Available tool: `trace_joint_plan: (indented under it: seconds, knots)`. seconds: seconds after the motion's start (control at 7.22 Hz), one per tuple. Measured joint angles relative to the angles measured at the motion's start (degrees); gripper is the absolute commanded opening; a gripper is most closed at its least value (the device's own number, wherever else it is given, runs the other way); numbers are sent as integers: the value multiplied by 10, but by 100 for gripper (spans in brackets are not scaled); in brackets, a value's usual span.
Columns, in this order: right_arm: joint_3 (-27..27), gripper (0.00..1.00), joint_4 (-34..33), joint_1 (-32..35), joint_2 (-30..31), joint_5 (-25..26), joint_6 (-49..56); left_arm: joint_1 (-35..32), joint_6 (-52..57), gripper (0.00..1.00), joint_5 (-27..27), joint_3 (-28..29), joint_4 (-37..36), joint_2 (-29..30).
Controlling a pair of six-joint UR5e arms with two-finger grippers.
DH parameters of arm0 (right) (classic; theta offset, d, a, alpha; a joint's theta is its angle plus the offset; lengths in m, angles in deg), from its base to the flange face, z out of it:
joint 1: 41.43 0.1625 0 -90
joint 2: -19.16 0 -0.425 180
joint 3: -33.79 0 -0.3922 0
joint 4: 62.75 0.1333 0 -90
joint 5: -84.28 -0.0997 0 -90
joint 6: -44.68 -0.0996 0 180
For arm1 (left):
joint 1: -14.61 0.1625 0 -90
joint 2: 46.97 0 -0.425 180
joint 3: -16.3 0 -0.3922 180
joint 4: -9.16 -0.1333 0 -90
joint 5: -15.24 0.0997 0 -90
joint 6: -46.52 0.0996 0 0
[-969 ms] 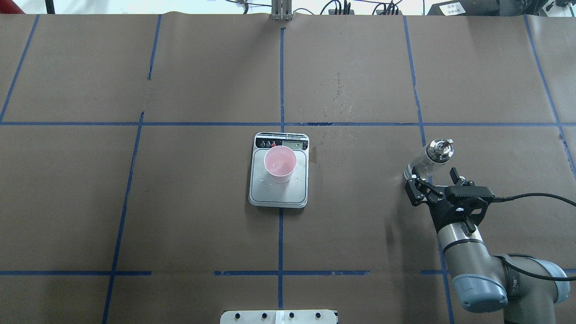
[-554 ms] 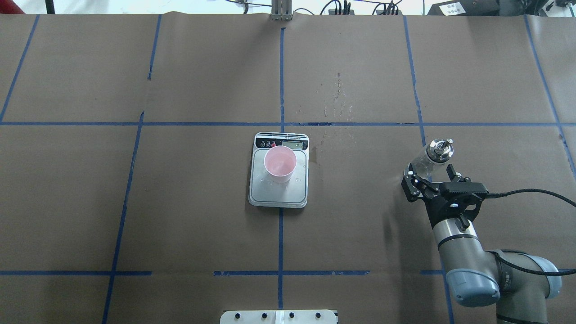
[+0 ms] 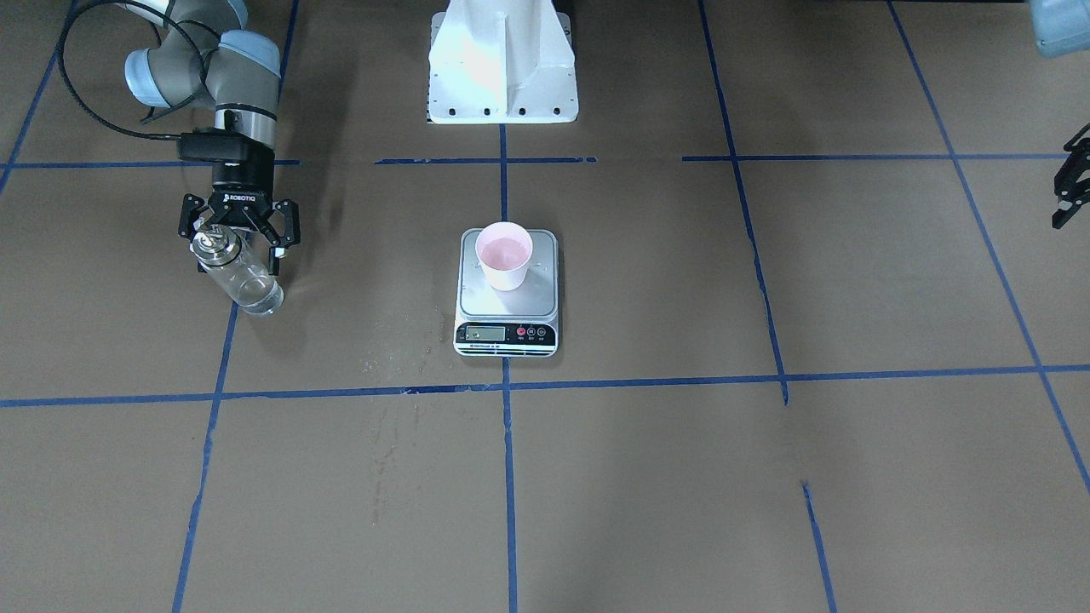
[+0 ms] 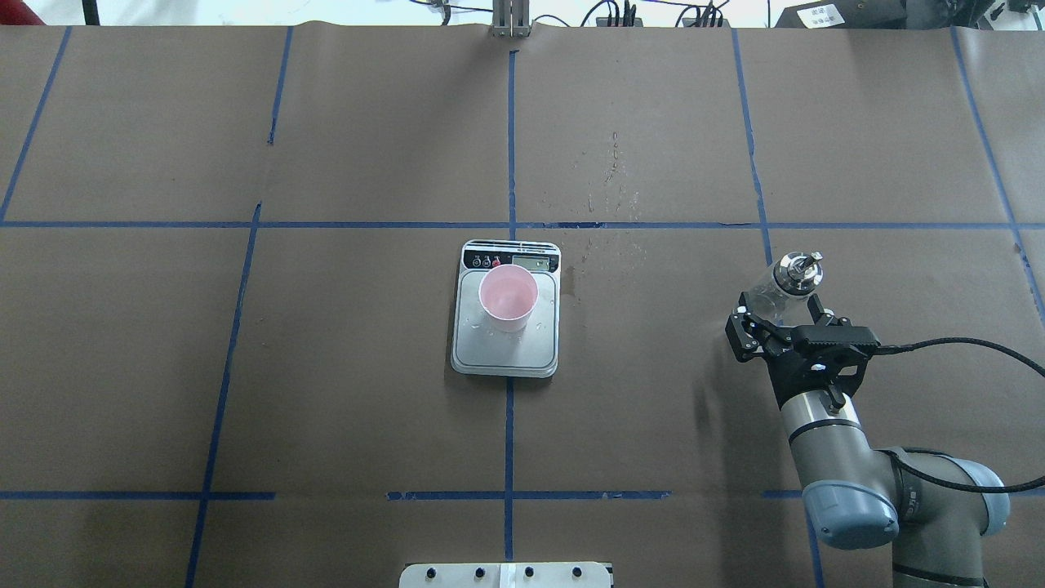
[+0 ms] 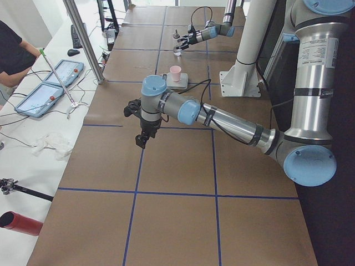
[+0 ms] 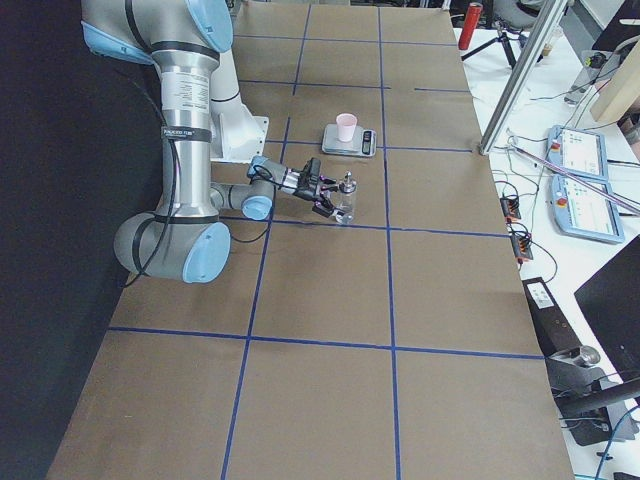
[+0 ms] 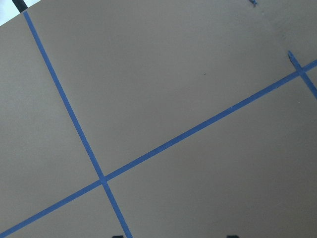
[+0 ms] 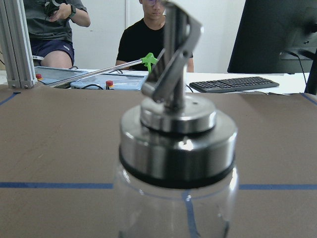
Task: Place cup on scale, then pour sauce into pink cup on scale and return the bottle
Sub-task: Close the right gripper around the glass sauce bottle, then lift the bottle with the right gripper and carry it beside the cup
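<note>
The pink cup [image 4: 508, 296] stands upright on the silver scale [image 4: 506, 353] at the table's middle. The clear glass bottle [image 4: 775, 294] with its silver spout cap stands upright on the table at the right. My right gripper [image 4: 777, 314] is open, with one finger on each side of the bottle's body just below the cap. The cap fills the middle of the right wrist view [image 8: 177, 144]. The sauce is too clear to make out in the bottle or the cup. My left gripper [image 3: 1069, 196] hovers open over bare table far to the left, holding nothing.
Brown paper with blue tape lines covers the table [image 4: 326, 367]. Small wet specks mark the paper beyond the scale [image 4: 612, 188]. The robot's white base plate [image 3: 502, 68] sits behind the scale. People sit at a desk past the table's far edge [image 8: 148, 44].
My right gripper has moved forward, still open, until its fingers straddle the bottle. The bottle, cup and scale have not moved.
</note>
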Motion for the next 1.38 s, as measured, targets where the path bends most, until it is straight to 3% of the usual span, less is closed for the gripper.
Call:
trace_joint_plan:
  seconds: [0.97,1.11,1.38]
  knots:
    - [-19,98,0,15,-19,-9,7,0,-1,76,0,-10,-3,-1]
    - [-25,81,0,16,-24,-9,8,0,-1,76,1,-12,-3,-1]
    - [-32,25,1,17,-28,-8,8,0,-1,76,1,-14,-4,-2]
